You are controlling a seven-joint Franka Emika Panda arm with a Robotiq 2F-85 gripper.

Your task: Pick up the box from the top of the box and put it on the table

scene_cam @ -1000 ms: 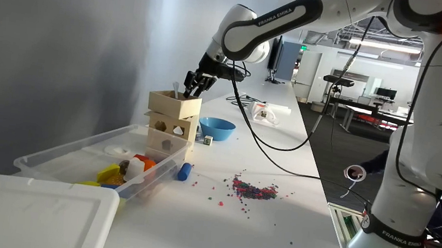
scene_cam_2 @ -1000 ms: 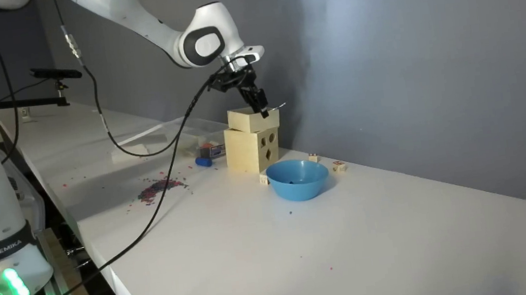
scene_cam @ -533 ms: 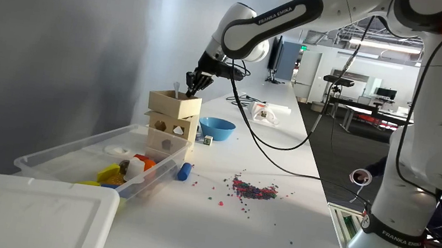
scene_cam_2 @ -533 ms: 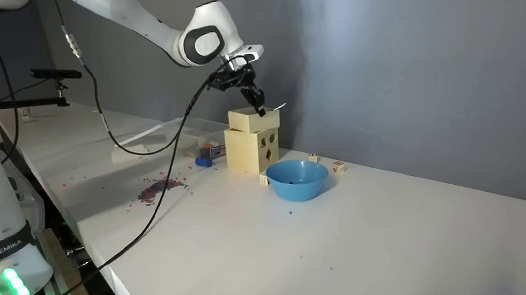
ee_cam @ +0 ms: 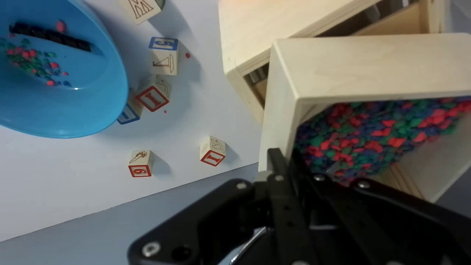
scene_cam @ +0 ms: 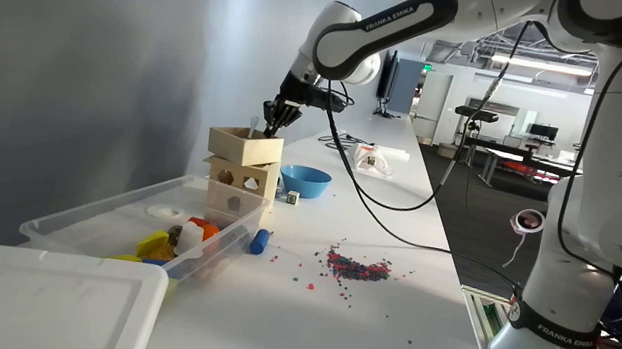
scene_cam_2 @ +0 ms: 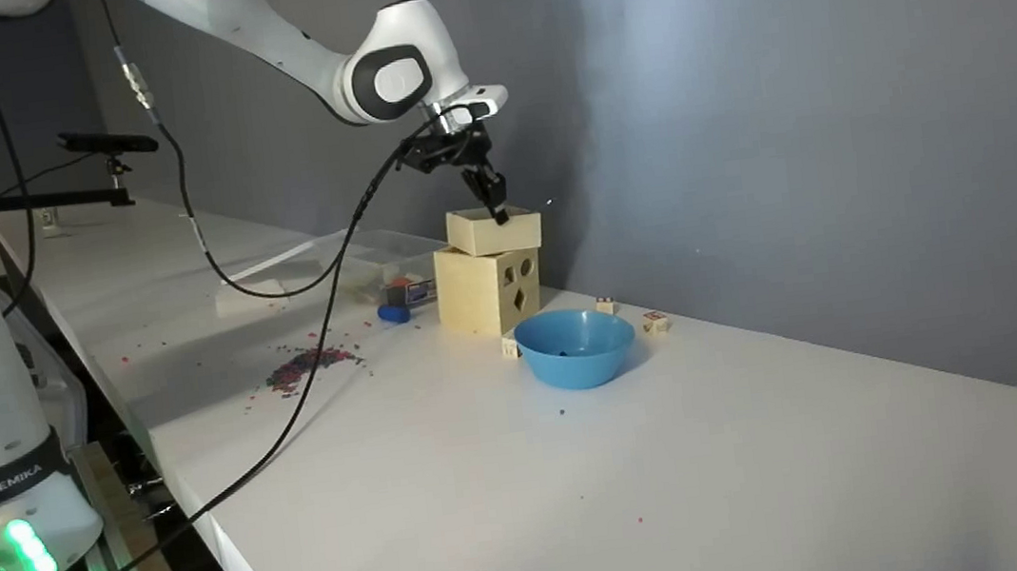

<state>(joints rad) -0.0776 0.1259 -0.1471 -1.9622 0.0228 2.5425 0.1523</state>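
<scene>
A shallow, open-topped wooden box [scene_cam: 243,149] rests on a taller wooden box with shaped holes [scene_cam_2: 474,295], seen in both exterior views. In the wrist view the upper box [ee_cam: 368,70] holds red, green and blue bits, and sits askew on the lower box [ee_cam: 265,22]. My gripper [ee_cam: 285,156] is shut on the upper box's wall, one finger outside it and one inside. In an exterior view the gripper [scene_cam_2: 500,215] tilts down over that rim. A clear utensil [scene_cam: 254,125] sticks up from the upper box. The white table [scene_cam_2: 530,475] lies below.
A blue bowl [scene_cam_2: 577,354] and several letter blocks [ee_cam: 141,163] stand close to the boxes. A clear bin [scene_cam: 145,201] of toys, a blue cylinder [scene_cam: 259,241] and spilled bits [scene_cam: 356,267] lie on the other side. The wall runs right behind. A cable [scene_cam_2: 324,345] hangs from the arm.
My gripper has closed from open onto the upper box's wall. The upper box has shifted a little on the lower one, and the utensil in it leans differently.
</scene>
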